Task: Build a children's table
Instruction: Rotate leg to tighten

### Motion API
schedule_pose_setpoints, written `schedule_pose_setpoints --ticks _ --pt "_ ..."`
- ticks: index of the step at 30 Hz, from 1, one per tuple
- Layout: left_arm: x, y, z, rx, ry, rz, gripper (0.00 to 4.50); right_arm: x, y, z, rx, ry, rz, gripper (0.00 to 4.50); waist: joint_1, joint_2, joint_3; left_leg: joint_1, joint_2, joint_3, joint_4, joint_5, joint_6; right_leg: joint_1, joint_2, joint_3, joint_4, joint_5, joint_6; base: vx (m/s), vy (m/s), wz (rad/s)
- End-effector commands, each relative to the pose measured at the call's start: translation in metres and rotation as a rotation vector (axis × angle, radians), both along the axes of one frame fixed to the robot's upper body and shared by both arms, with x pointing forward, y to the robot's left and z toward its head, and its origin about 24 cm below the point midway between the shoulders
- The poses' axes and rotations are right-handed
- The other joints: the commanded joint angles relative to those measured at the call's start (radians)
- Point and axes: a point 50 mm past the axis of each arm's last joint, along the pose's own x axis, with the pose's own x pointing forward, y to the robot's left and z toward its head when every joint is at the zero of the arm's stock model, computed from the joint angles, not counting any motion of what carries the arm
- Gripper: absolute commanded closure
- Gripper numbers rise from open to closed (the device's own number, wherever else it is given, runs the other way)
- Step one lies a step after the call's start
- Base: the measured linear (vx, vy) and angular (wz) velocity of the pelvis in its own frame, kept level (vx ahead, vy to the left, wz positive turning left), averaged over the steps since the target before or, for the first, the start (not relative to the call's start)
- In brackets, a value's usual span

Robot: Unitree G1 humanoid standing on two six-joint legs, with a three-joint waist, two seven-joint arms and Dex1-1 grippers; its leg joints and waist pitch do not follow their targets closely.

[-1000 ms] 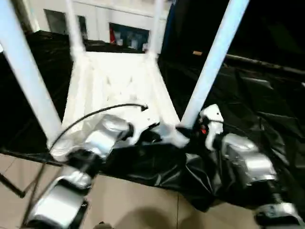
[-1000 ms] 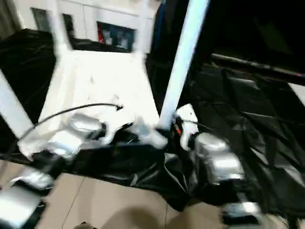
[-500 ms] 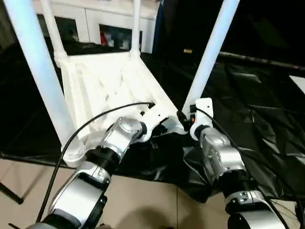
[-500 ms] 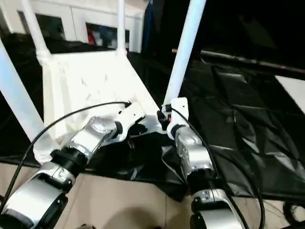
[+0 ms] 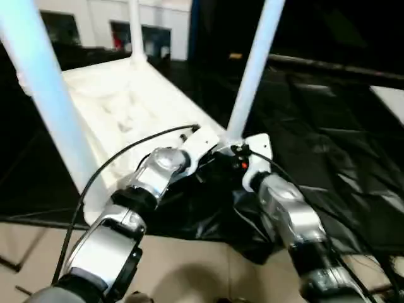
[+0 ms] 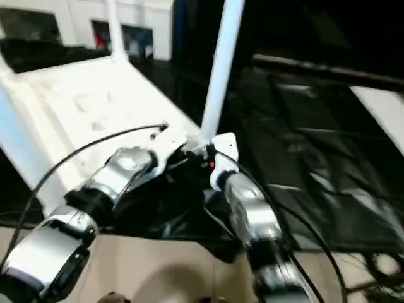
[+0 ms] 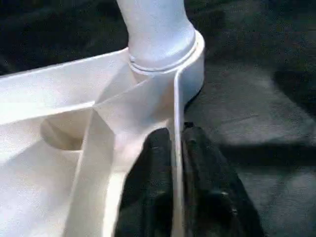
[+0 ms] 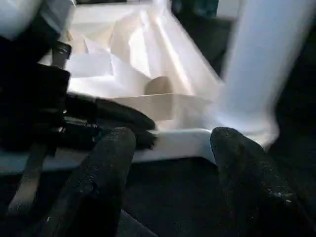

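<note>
Landmark: near-right corner socket (image 7: 190, 59) of the children's table (image 5: 120, 104), the corner closest to both grippers.

Head view, table: lies upside down on black sheeting (image 5: 328, 139), ribbed underside up. Legs seated in sockets, standing up; near-right leg (image 5: 252, 63) rises from landmark corner.

Head view, arms: both wrists converge on landmark corner. Left gripper (image 5: 211, 154) comes in along near short rim (image 7: 176, 148), just inboard of the corner. Right gripper (image 5: 243, 158) sits just beside the corner, outboard.

Left wrist view, tool: left gripper's black fingers (image 7: 202, 163) straddle the thin upright rim wall, one inside the recess, one outside, touching it both sides. Pinched on rim, narrow gap.

Left wrist view, relation: socket w/ leg lies straight ahead of fingertips, along the rim line. Rim's long axis runs through the grip toward the corner.

Right wrist view, tool: right gripper's fingers (image 8: 106, 163) spread wide, nothing between them.

Right wrist view, relation: table edge and landmark corner ahead of the spread fingers, apart from the pads. Leg base stands beyond the corner.

Judgement: all sockets in view look filled; next move prob. lift or flip. Left arm already has the rim; right needs to shut on the corner edge or leg base.
</note>
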Motion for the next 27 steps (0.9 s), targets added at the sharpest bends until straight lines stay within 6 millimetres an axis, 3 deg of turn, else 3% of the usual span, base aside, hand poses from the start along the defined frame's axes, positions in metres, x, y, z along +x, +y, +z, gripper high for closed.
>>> schedule_pose_setpoints --ticks 1,3,4,7,11,12,14,16,18,19,21,25,26,27 --pt "0.006 0.013 0.004 0.089 -0.063 0.034 3.7 -0.006 -0.01 0.006 0.012 -0.017 -0.014 1.72 0.006 0.014 -0.087 -0.002 -0.006 0.017 -0.06 -0.196 0.04 0.073 -0.025 0.04 -0.042 -0.114 -0.168 0.0 0.0 0.0" --pt "0.01 0.016 0.011 0.112 -0.121 0.044 3.53 -0.012 -0.014 0.007 0.013 -0.022 -0.028 1.72 0.006 0.016 -0.085 -0.002 -0.008 0.018 -0.062 -0.205 0.03 0.072 -0.024 0.043 -0.047 -0.138 -0.155 0.0 0.0 0.0" --pt "0.012 0.016 0.014 0.133 -0.155 0.047 3.51 -0.014 -0.015 0.007 0.015 -0.02 -0.034 1.72 0.006 0.016 -0.088 0.005 -0.007 0.019 -0.059 -0.218 0.027 0.068 -0.024 0.046 -0.046 -0.15 -0.161 0.0 0.0 0.0" --pt "0.015 0.015 0.02 0.175 -0.245 0.047 3.32 -0.016 -0.015 0.005 0.012 -0.015 -0.042 1.72 0.003 0.019 -0.082 0.011 -0.005 0.023 -0.058 -0.251 0.032 0.06 -0.021 0.05 -0.051 -0.154 -0.185 0.0 0.0 0.0" --pt "0.016 0.015 0.024 0.264 -0.367 0.033 3.09 -0.017 -0.014 0.005 0.007 -0.009 -0.056 1.72 0.006 0.02 -0.079 0.015 -0.004 0.022 -0.06 -0.294 0.022 0.056 -0.021 0.05 -0.057 -0.223 -0.169 0.0 0.0 0.0" --pt "0.016 0.015 0.026 0.264 -0.404 0.028 2.78 -0.018 -0.014 0.006 0.007 -0.008 -0.061 1.72 0.009 0.022 -0.078 0.017 -0.004 0.022 -0.061 -0.305 0.017 0.053 -0.021 0.05 -0.06 -0.242 -0.164 0.0 0.0 0.0" --pt "0.013 0.008 0.032 0.109 -0.41 0.049 2.75 -0.02 -0.015 0.009 0.014 -0.011 -0.064 1.72 0.018 0.02 -0.079 0.019 -0.004 0.023 -0.059 -0.297 0.017 0.053 -0.021 0.052 -0.058 -0.23 -0.167 0.0 0.0 0.0" --pt "0.002 -0.007 0.038 -0.135 -0.36 0.008 2.63 -0.022 -0.017 0.009 0.016 -0.01 -0.066 1.72 0.026 0.013 -0.081 0.016 0.001 0.025 -0.059 -0.275 0.019 0.057 -0.028 0.053 -0.052 -0.199 -0.208 0.0 0.0 0.0" --pt "-0.02 -0.02 0.036 -0.33 -0.247 -0.103 2.36 -0.025 -0.018 0.008 0.006 -0.008 -0.063 1.72 0.031 0.018 -0.083 0.021 0.005 0.026 -0.057 -0.27 0.019 0.054 -0.029 0.054 -0.047 -0.172 -0.232 0.0 0.0 0.0" --pt "-0.029 -0.022 0.034 -0.371 -0.21 -0.144 2.29 -0.026 -0.019 0.008 0.003 -0.008 -0.061 1.72 0.032 0.016 -0.079 0.014 0.004 0.029 -0.059 -0.273 0.02 0.053 -0.025 0.056 -0.045 -0.165 -0.24 0.0 0.0 0.0" --pt "-0.047 -0.018 0.03 -0.403 -0.158 -0.19 2.25 -0.029 -0.018 0.01 -0.004 -0.01 -0.04 1.72 0.03 0.019 -0.082 0.018 0.006 0.029 -0.059 -0.298 0.017 0.052 -0.022 0.056 -0.043 -0.179 -0.225 0.0 0.0 0.0" --pt "-0.063 -0.009 0.03 -0.454 -0.121 -0.18 1.84 -0.032 -0.018 0.011 -0.01 -0.007 -0.016 1.72 0.022 0.023 -0.071 0.018 0.005 0.029 -0.067 -0.372 -0.003 0.044 -0.018 0.059 -0.055 -0.304 -0.161 0.0 0.0 0.0" --pt "-0.076 0.002 0.033 -0.511 -0.127 -0.123 1.82 -0.035 -0.02 0.009 -0.025 -0.005 -0.026 1.72 0.017 0.022 -0.063 0.018 0.003 0.03 -0.069 -0.401 -0.009 0.038 -0.015 0.058 -0.064 -0.359 -0.143 0.0 0.0 0.0" --pt "-0.086 0.015 0.033 -0.546 -0.147 -0.026 1.76 -0.037 -0.025 0.007 -0.038 0.002 -0.057 1.72 0.011 0.019 -0.062 0.012 0.007 0.026 -0.073 -0.411 -0.015 0.046 -0.02 0.058 -0.064 -0.389 -0.131 0.0 0.0 0.0"
